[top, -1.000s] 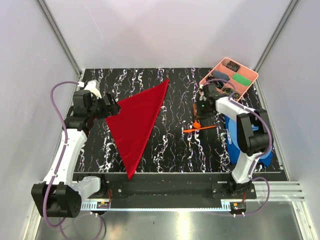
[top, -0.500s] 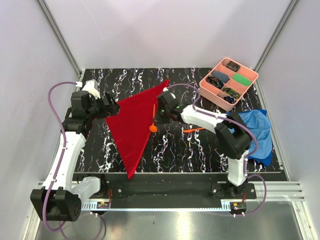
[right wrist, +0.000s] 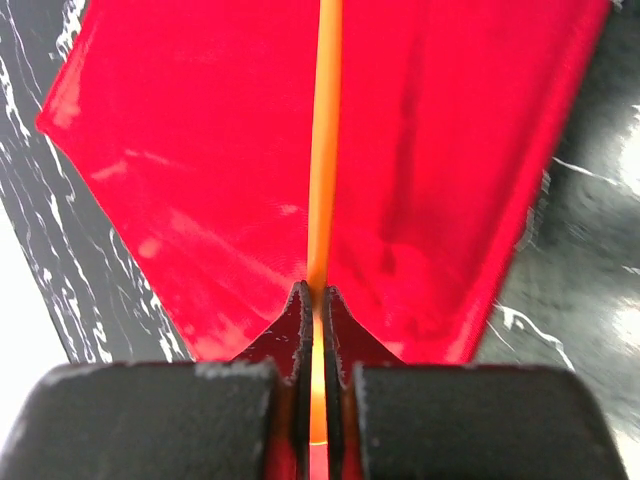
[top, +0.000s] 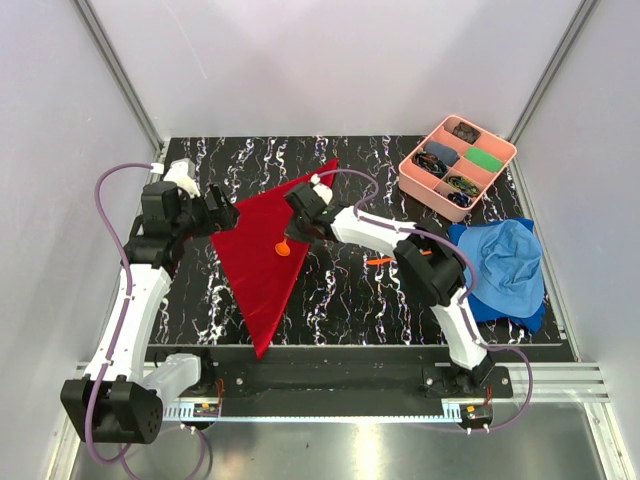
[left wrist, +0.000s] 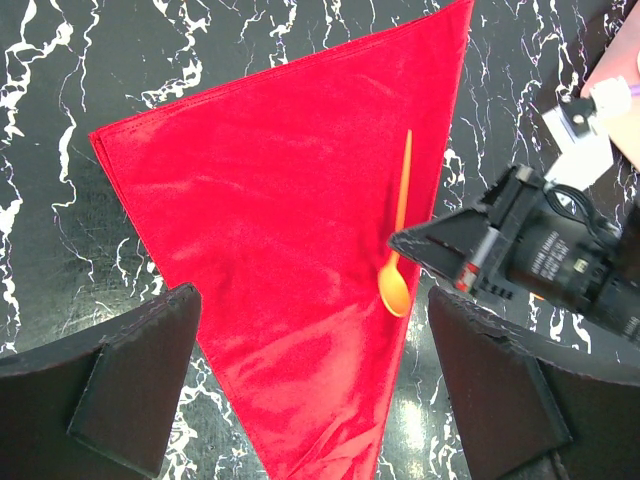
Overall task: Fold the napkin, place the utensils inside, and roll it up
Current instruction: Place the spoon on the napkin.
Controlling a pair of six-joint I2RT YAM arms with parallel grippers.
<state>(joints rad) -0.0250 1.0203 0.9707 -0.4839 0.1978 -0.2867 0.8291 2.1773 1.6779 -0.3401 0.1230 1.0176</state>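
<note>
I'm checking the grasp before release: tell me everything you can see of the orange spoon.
The spoon is thin, bright orange and plastic-looking, with a long straight handle and a small round bowl. The right claw is shut on the handle, close to the bowl. The spoon sits over the folded red napkin, near the cloth's edge on the right arm's side, bowl end toward the arms' bases. Whether it touches the cloth is unclear.

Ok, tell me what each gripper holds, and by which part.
Right gripper: shut on the orange spoon, pinching its thin handle close to the bowl, over the napkin. Left gripper: open, holding nothing.
</note>
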